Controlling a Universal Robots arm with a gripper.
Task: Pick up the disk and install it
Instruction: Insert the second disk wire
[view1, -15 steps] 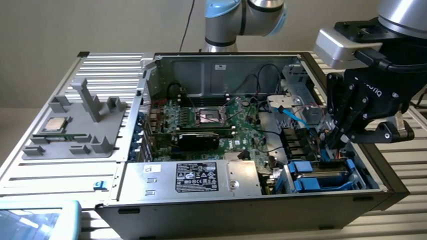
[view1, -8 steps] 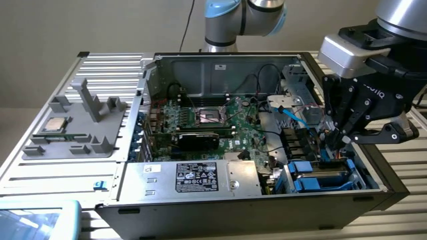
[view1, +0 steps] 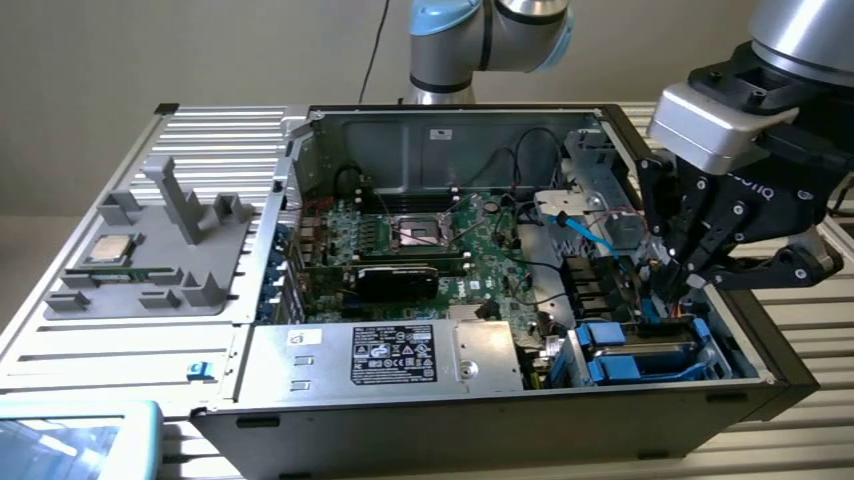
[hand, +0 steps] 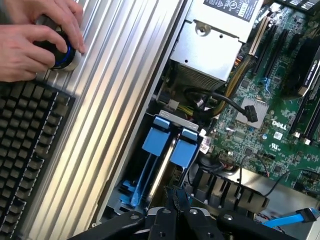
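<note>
Closed to a narrow point, the black robot hand (view1: 694, 283) in the exterior view hangs over the front corner of the open black-and-silver computer case (view1: 441, 420), on the exterior view's right, its fingertips pressed together just above the bay. The disk (view1: 650, 352), a flat silver-metal drive framed by a bright blue plastic bracket, lies in that bay directly below the hand, beside the large silver power-supply box with a black label (view1: 394, 355); whether the fingertips touch it cannot be told. One green motherboard (view1: 420, 245) fills the case floor behind the power-supply box, and one grey moulded parts tray (view1: 147, 260) sits on the ribbed metal table (view1: 107, 365) outside the case, carrying one small square silver processor chip (view1: 107, 250). In the wrist view the hand (hand: 176, 200) shows its two fingers shut together with nothing visibly between them, poised over the disk (hand: 157, 172), whose bracket ends in two blue tabs next to the power-supply box (hand: 215, 45). A person's two hands (hand: 37, 42) rest on a round black knob beside one dark keyboard (hand: 27, 145). By its look the disk is rigid, fairly heavy for its size, smooth on its metal face and sensitive to knocks; the stiffer blue bracket edges or tabs seem the safest hold.
</note>
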